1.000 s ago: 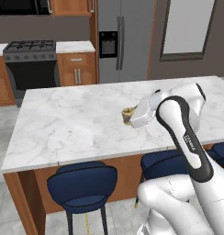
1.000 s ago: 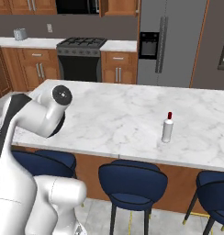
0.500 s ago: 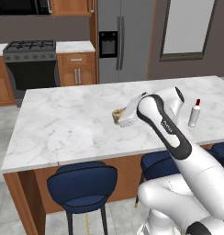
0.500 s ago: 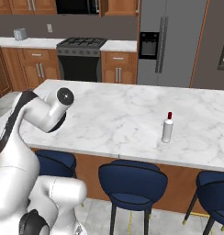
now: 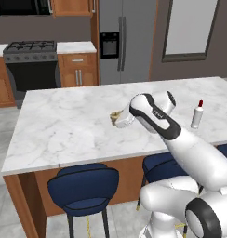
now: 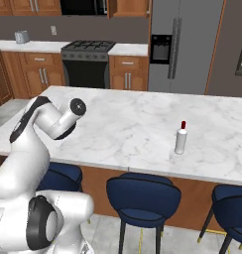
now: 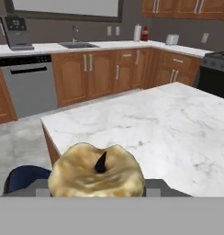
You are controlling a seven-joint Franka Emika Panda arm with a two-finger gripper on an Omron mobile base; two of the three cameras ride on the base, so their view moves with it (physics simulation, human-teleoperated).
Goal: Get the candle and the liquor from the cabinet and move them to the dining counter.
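The candle (image 7: 96,176) is a small, squat, tan-gold stub with a dark wick standing from its top. It looks light and stiff, but waxy and rounded, so it could slip or tip if pinched unevenly; the safest hold is across its sides, low on the body, well clear of the wick. In the hand view it sits right against the bottom of the picture, where the fingertips rise, and they show on both sides of it. In the left base view the candle (image 5: 116,118) shows at the tip of the claw (image 5: 120,119), over the marble tabletop (image 5: 64,125) of the dining counter, near its middle and toward the near edge. The jaws appear clenched on the candle, set partly apart by its width. Whether its base already rests on the marble or hangs just above it cannot be told.

The liquor (image 5: 196,114) stands upright on the same tabletop, well to the right of the claw and apart from it; the right base view shows the bottle (image 6: 181,138) with its red cap, near the front edge above the navy stools (image 6: 140,194). It is taller and narrower, so more likely to topple if knocked.
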